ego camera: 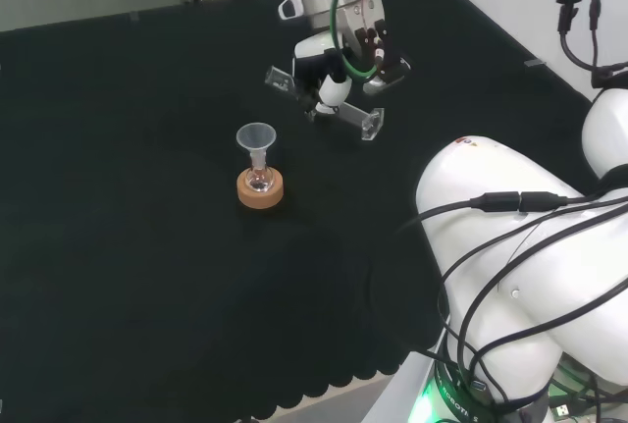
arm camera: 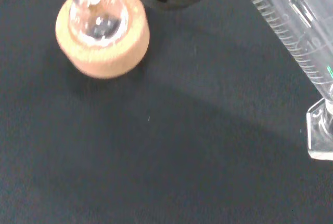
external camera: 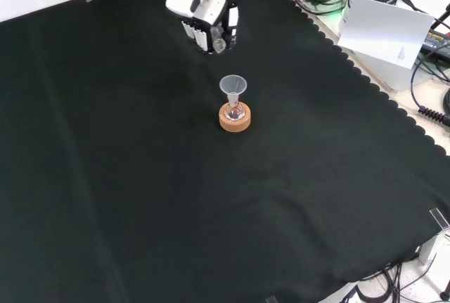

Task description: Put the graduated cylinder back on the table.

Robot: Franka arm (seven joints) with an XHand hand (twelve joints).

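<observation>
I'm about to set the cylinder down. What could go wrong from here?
The graduated cylinder lies tilted in the hand, so its base may land on an edge and topple. The flask with its funnel on the cork ring stands close by; a sweeping arm or rolling cylinder might knock it over.

Cloth (external camera: pixel 140 176): plain black, scalloped along its edge. Cork ring (external camera: pixel 234 119): tan, carrying a clear glass flask (external camera: pixel 235 112) with a clear funnel (external camera: pixel 233 86). Graduated cylinder (arm camera: pixel 296 31): clear, with fine scale marks. Robot hand (external camera: pixel 207 25): black and white.
</observation>
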